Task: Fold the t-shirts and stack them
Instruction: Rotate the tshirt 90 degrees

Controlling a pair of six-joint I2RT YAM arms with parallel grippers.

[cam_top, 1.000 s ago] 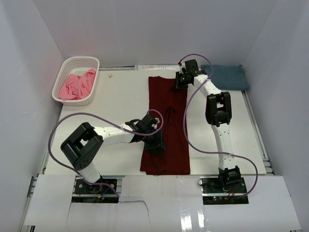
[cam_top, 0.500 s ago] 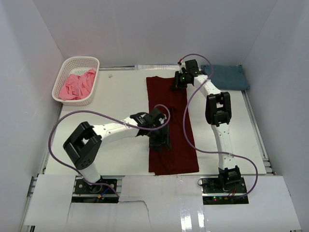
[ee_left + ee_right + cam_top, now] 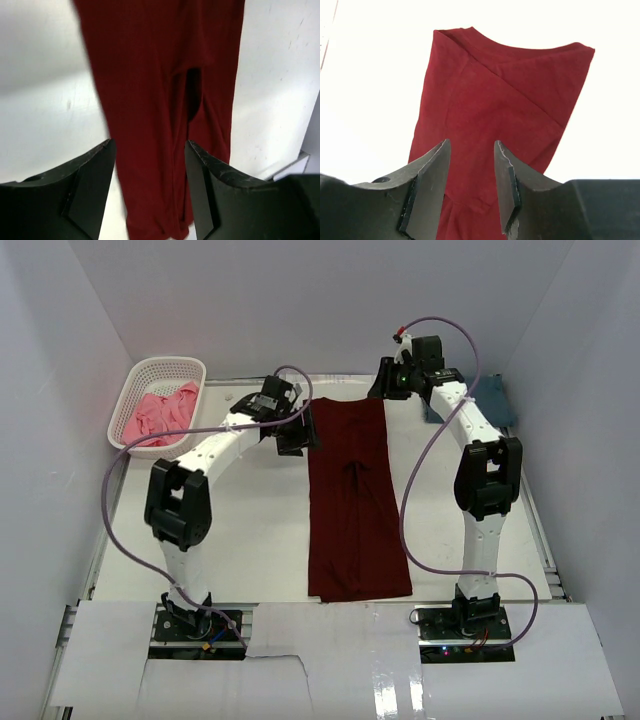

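The dark maroon t-shirt (image 3: 352, 500) lies as a long narrow folded strip down the middle of the table, its far edge near the back. My left gripper (image 3: 299, 433) hovers at the strip's far left corner, jaws open; the left wrist view shows the maroon cloth (image 3: 150, 75) below the empty gap of the left gripper (image 3: 148, 146). My right gripper (image 3: 384, 382) is above the far right corner, open and empty (image 3: 471, 150), over the maroon cloth (image 3: 505, 90). The pink t-shirt (image 3: 158, 417) is bunched in the basket. The slate-blue t-shirt (image 3: 497, 398) shows partly behind the right arm.
A white lattice basket (image 3: 165, 368) stands at the back left corner. White walls enclose the table on three sides. Purple cables loop over both arms. Bare table (image 3: 240, 530) lies on both sides of the maroon strip.
My left arm swung from the strip's near middle up to its far left corner. My right gripper opened, let go of the far edge and lifted. The strip's near end shifted right.
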